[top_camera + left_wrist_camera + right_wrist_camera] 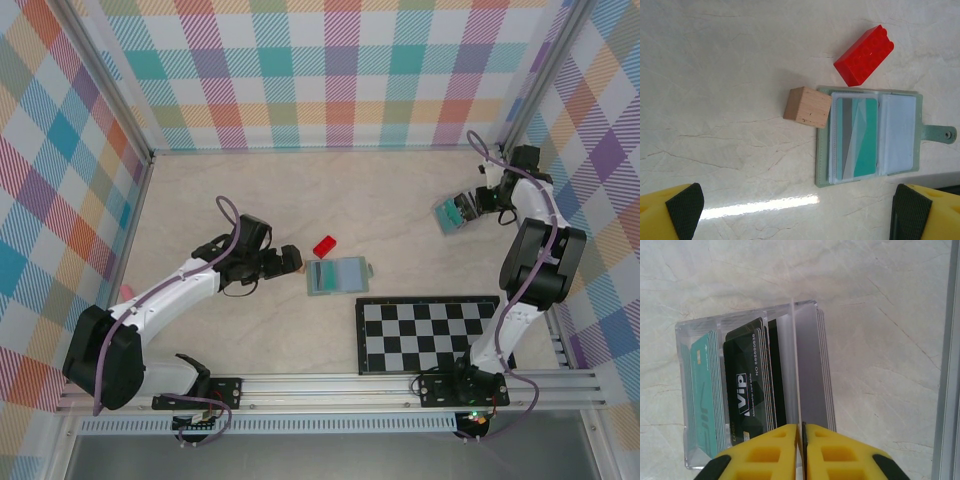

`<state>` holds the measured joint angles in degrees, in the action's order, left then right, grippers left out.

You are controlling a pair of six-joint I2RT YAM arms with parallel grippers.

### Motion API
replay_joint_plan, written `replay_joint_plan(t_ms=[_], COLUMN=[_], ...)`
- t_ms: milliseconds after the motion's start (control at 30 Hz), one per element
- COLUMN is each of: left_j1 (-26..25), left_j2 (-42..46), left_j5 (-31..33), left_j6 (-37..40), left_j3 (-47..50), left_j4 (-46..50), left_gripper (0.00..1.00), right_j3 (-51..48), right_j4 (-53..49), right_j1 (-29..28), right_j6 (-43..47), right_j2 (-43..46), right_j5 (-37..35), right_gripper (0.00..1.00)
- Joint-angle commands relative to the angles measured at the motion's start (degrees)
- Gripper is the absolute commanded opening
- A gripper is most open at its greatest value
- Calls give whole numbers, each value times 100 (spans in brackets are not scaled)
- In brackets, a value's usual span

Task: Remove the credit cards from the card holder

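From above, the card holder (338,277) lies open on the table just above the checkerboard (430,335), with the left gripper (285,262) close at its left side and the right gripper (478,203) far off at the clear box (455,212); nothing pins the holder down, so a sideways touch would likely slide it instead of freeing a card. In the left wrist view the gripper's jaws stand wide, and the teal card (866,137) sits under a clear sleeve. A wooden block (807,106) touches the holder's left edge and a red block (864,56) crowds its top, so a descending finger could strike either one or catch the sleeve rather than the card. In the right wrist view the jaws are narrow, almost meeting on the thin edge of a silver card (812,370) standing in the box. If it snags on a divider as it is let go, it may tip out or drag the box.
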<state>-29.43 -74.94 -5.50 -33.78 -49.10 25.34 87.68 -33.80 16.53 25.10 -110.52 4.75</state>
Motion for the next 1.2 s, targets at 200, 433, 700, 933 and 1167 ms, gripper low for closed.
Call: replay_joint_plan(t_ms=[200, 433, 700, 933, 1167], left_j1=[87, 87, 78, 34, -250], left_j2=[172, 220, 266, 66, -424], left_j5=[14, -178, -531, -705, -878], left_j6=[131, 129, 75, -131, -377], left_j3=[76, 56, -22, -204, -443], left_j4=[66, 40, 68, 163, 8], left_gripper=[100, 100, 100, 100, 88], right_j3=[221, 89, -1173, -2298, -2932], right_j4=[-90, -96, 191, 558, 626], right_j1=[43, 6, -1102, -2558, -3289], right_j6=[-325, -1255, -2584, -4078, -5083], right_j2=[205, 988, 2422, 3351, 3355], right_j5=[1, 388, 1013, 1149, 1786], right_gripper=[26, 30, 33, 37, 36])
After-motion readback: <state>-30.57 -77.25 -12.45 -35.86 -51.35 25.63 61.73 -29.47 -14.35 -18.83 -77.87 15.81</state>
